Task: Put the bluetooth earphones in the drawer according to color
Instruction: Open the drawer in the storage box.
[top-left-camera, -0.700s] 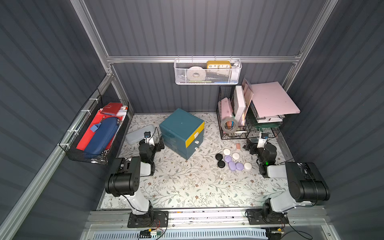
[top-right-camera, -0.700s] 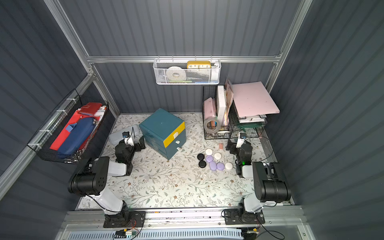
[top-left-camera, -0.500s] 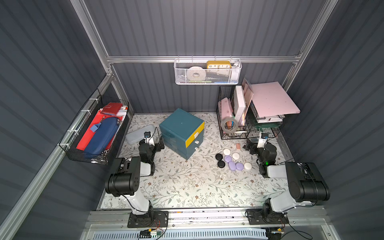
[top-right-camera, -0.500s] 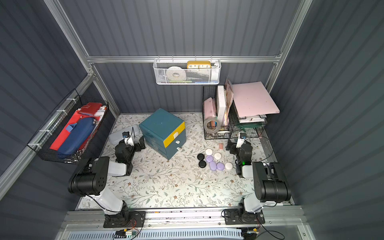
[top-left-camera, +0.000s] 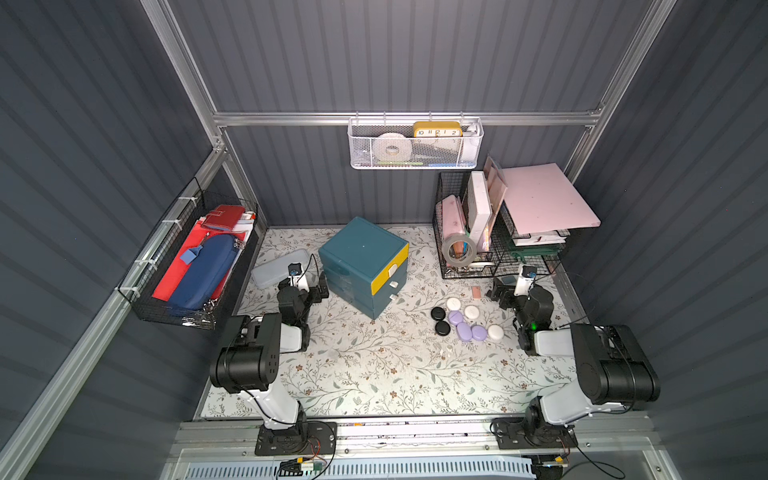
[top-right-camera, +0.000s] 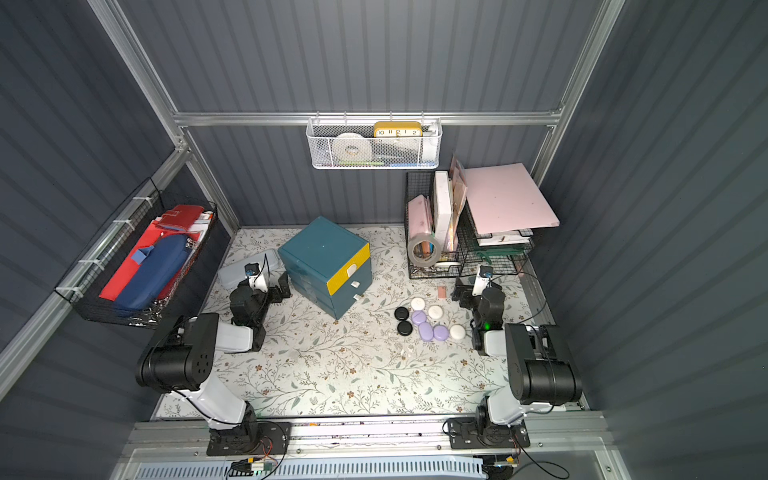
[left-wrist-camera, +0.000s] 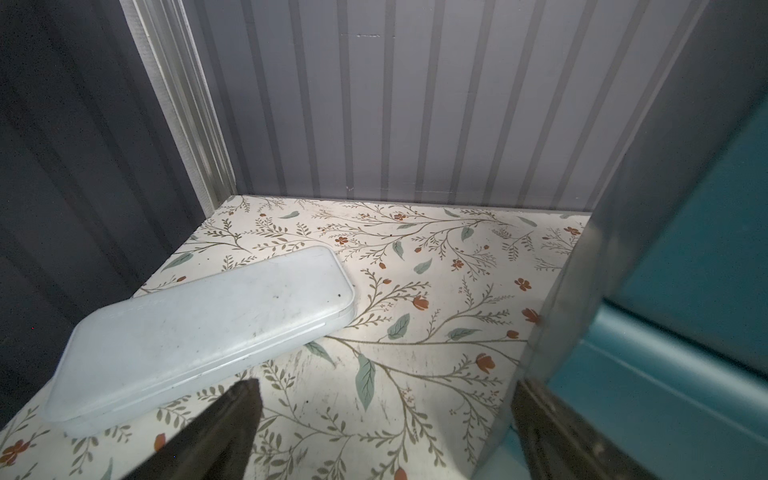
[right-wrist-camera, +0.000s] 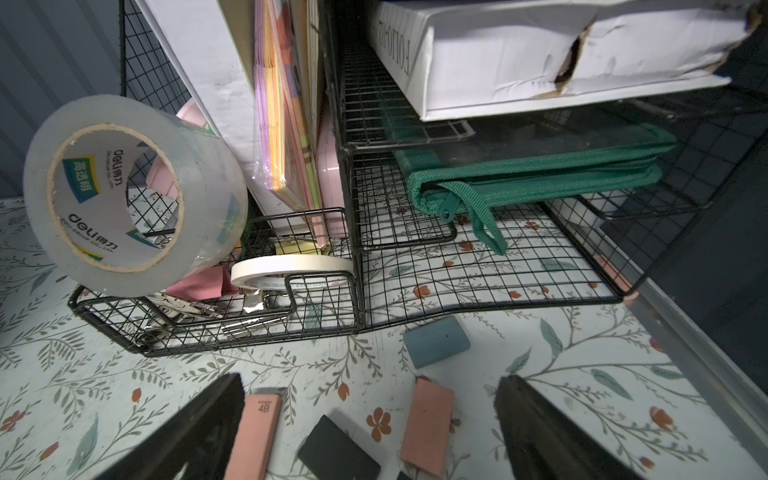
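Loosely clustered, the earphones (top-left-camera: 456, 318) lie near the right hand (top-left-camera: 498, 293), not touching.

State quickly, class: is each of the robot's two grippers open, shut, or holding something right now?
Left gripper: open, holding nothing.
Right gripper: open, holding nothing.

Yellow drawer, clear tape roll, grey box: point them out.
yellow drawer (top-left-camera: 402, 258): in a top view, front face.
clear tape roll (right-wrist-camera: 214, 176): right wrist view, outer band.
grey box (left-wrist-camera: 208, 328): left wrist view, lid centre.
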